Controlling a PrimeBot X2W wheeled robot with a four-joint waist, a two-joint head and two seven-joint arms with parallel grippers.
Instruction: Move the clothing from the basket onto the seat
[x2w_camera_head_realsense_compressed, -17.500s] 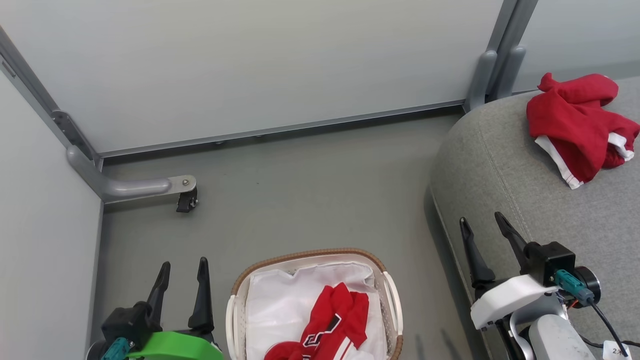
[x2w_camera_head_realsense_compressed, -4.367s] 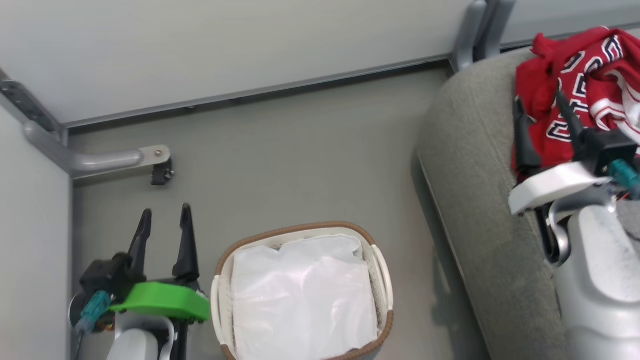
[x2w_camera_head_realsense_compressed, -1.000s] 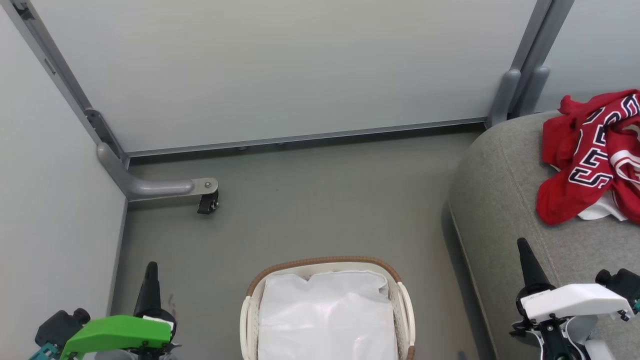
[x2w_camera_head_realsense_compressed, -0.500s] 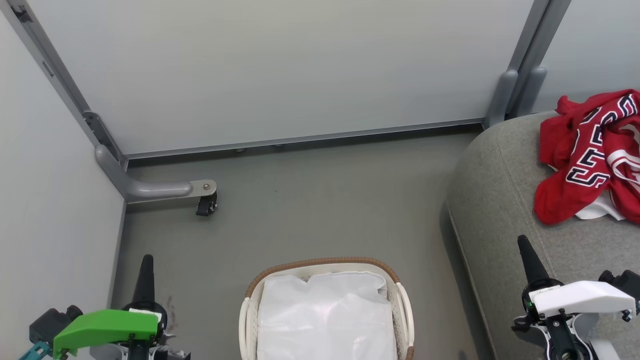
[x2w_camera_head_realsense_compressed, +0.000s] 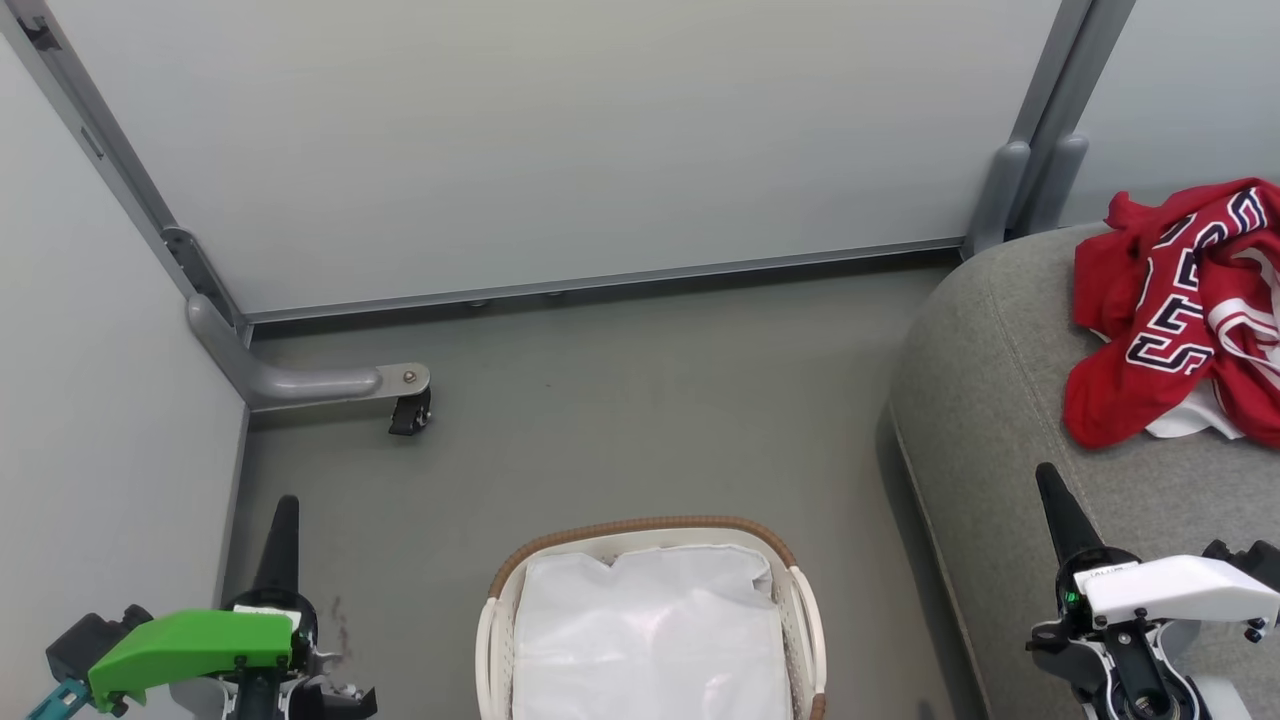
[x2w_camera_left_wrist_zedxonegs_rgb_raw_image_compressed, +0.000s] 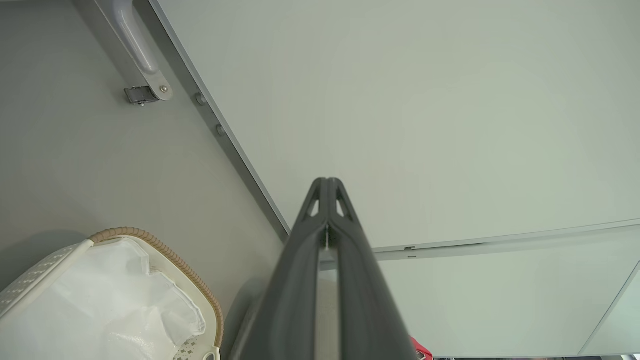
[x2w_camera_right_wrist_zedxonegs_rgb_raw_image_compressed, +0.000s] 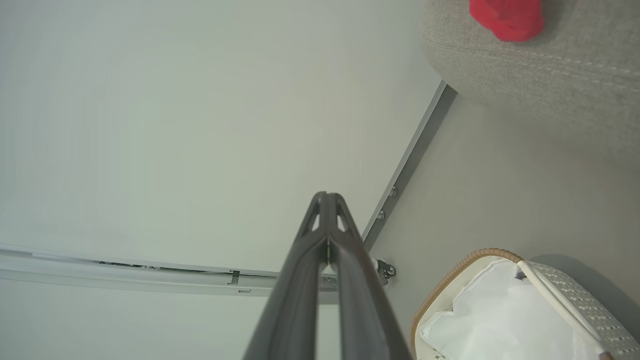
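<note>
Red clothing (x2w_camera_head_realsense_compressed: 1170, 320) was piled on the seat (x2w_camera_head_realsense_compressed: 1000, 420) near its far edge, and the basket (x2w_camera_head_realsense_compressed: 640, 526) on the floor (x2w_camera_head_realsense_compressed: 620, 400) held just its white liner (x2w_camera_head_realsense_compressed: 650, 630). The left hand (x2w_camera_head_realsense_compressed: 284, 505) and right hand (x2w_camera_head_realsense_compressed: 1046, 474) were both clenched tight, nothing in either.

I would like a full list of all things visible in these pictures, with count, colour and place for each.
seat: one, grey, right
clothing: one pile, red with navy lettering, on the seat
basket: one, white with brown rim, on the floor
liner: one, white, inside the basket
caster: one, black, on the floor, left
partition panels: several, pale grey, behind and left
left gripper: one, dark, lower left, shut
right gripper: one, dark, lower right, shut
</note>
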